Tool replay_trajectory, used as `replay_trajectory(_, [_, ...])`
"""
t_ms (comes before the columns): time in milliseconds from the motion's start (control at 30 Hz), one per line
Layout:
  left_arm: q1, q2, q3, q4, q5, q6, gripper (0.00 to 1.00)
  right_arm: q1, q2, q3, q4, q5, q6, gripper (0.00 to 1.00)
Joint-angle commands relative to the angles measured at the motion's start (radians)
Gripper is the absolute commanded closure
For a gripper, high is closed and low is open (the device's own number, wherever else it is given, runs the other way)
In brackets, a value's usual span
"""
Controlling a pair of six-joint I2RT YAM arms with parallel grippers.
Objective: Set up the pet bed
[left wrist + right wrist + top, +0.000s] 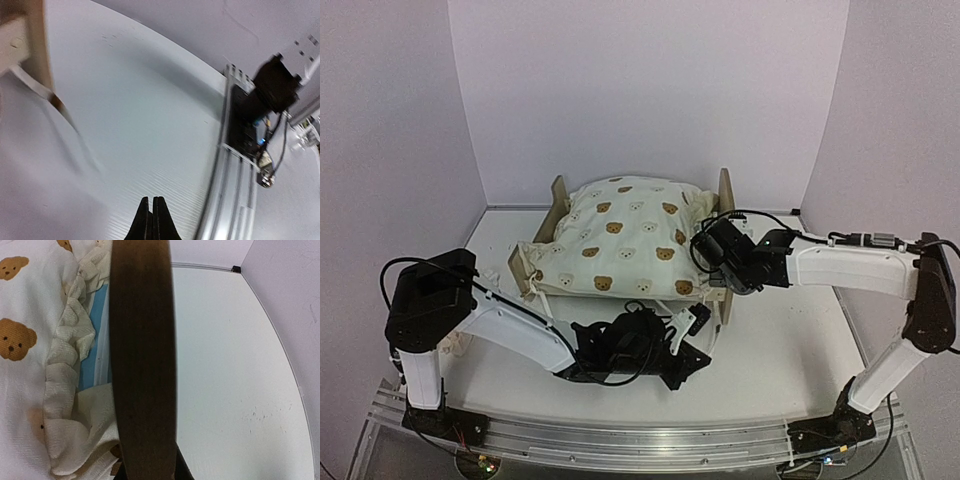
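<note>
- The bed [725, 200] stands at the back middle of the table [790, 350], under a bear-print quilt [620, 240].
- The right gripper [717, 262] clamps the bed's right end board, with a finger on each side.
- The left gripper [151, 201] is clenched on nothing, just in front of the bed.

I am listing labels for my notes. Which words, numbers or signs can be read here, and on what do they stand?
No text can be read in any view.
On the quilt: only bear faces, no words.
On the pet bed: bare wood.
On the electronics in the left wrist view: markings, if any, are too blurred.
</note>
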Motion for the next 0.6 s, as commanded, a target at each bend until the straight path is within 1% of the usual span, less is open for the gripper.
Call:
replay_trajectory(0, [-0.084, -0.021, -0.017, -0.006, 0.159, -0.025, 1.0, -0.098, 0.075, -0.061, 0.071, 0.009, 0.077, 0.98])
replay_trajectory(200, [-0.085, 0.089, 0.009, 0.004, 0.149, -0.061, 1.0, -0.099, 0.043, -0.101, 0.074, -0.046, 0.032, 0.89])
replay_trajectory(433, [-0.085, 0.155, 0.021, 0.033, 0.138, -0.083, 1.0, -0.099, -0.013, -0.125, 0.074, -0.08, -0.035, 0.76])
replay_trajectory(500, [-0.085, 0.163, 0.028, 0.025, 0.137, -0.083, 1.0, -0.099, -0.024, -0.126, 0.074, -0.088, -0.048, 0.71])
replay_trajectory(567, [-0.085, 0.161, 0.031, 0.013, 0.137, -0.082, 1.0, -0.099, -0.034, -0.127, 0.074, -0.097, -0.058, 0.63])
